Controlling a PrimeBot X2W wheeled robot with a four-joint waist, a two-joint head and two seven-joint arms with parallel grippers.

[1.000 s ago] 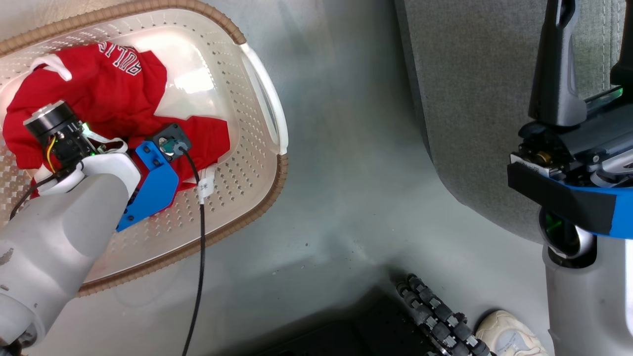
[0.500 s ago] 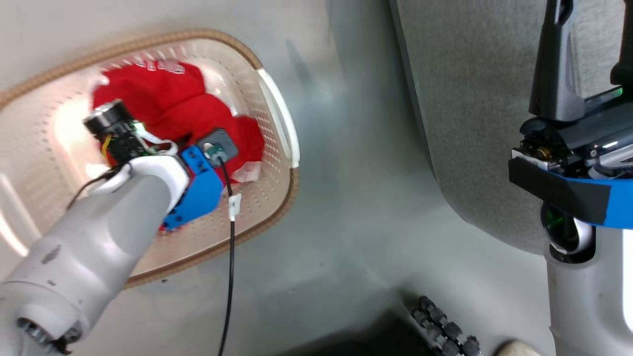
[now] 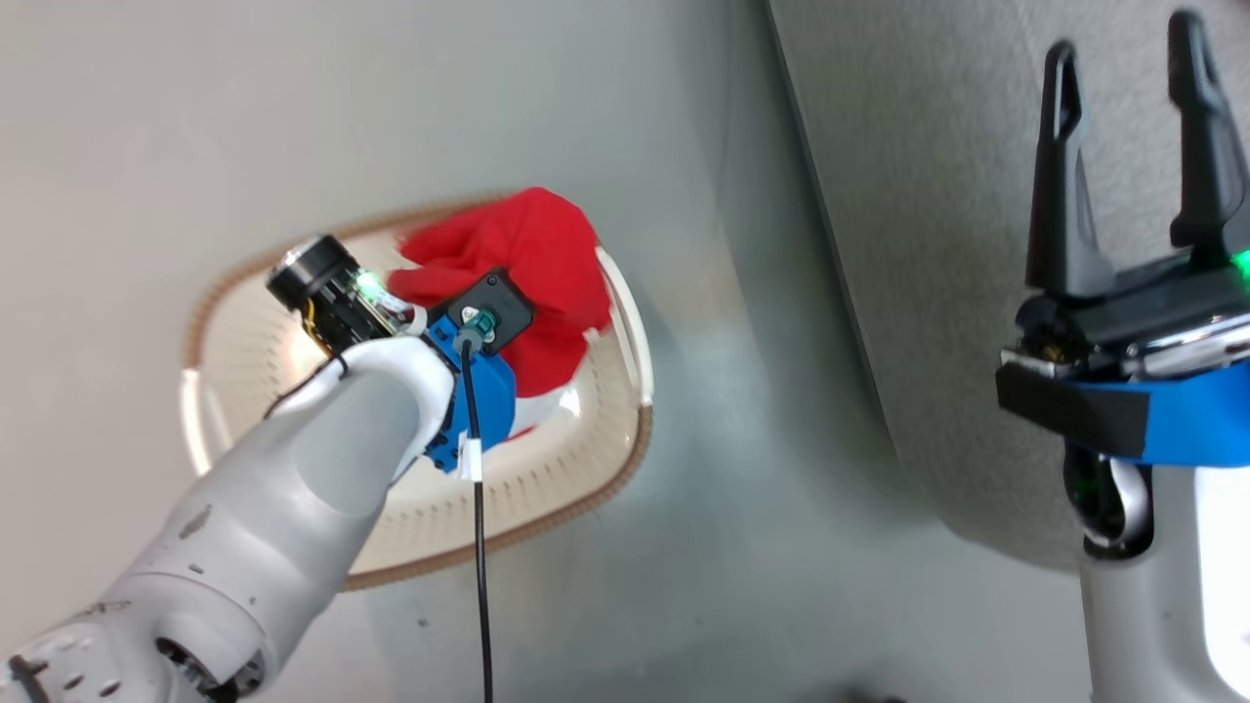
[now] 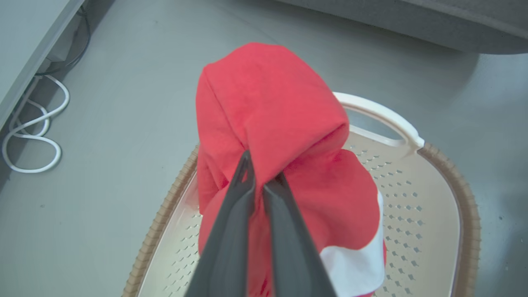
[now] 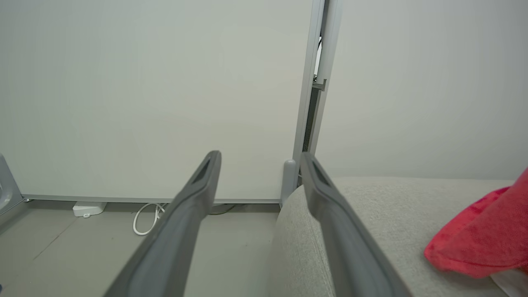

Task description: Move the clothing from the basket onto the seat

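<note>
My left gripper (image 4: pixel 264 169) is shut on a bunched red garment of the clothing (image 4: pixel 272 103), which hangs from its fingertips with a white panel at the bottom. It hangs over the cream perforated basket (image 4: pixel 466 198). In the head view that red bundle (image 3: pixel 532 259) sits above the basket's far right part (image 3: pixel 586 498), just past my left wrist. Another red piece of clothing (image 5: pixel 486 235) lies on the grey seat (image 5: pixel 371 206). My right gripper (image 3: pixel 1123 59) stands open above the seat (image 3: pixel 928 195), its fingers (image 5: pixel 198 194) holding nothing.
The basket stands on grey floor (image 3: pixel 723 488) just left of the seat's rounded edge. White cables (image 4: pixel 33 136) lie on the floor beside a cabinet. A white wall (image 5: pixel 144 82), a vertical metal post (image 5: pixel 313 82) and more cable (image 5: pixel 144 214) lie beyond the seat's end.
The camera has risen, so the basket looks smaller. My left gripper, shut on the red garment, has lifted it out of the basket bottom. The right gripper stays open.
</note>
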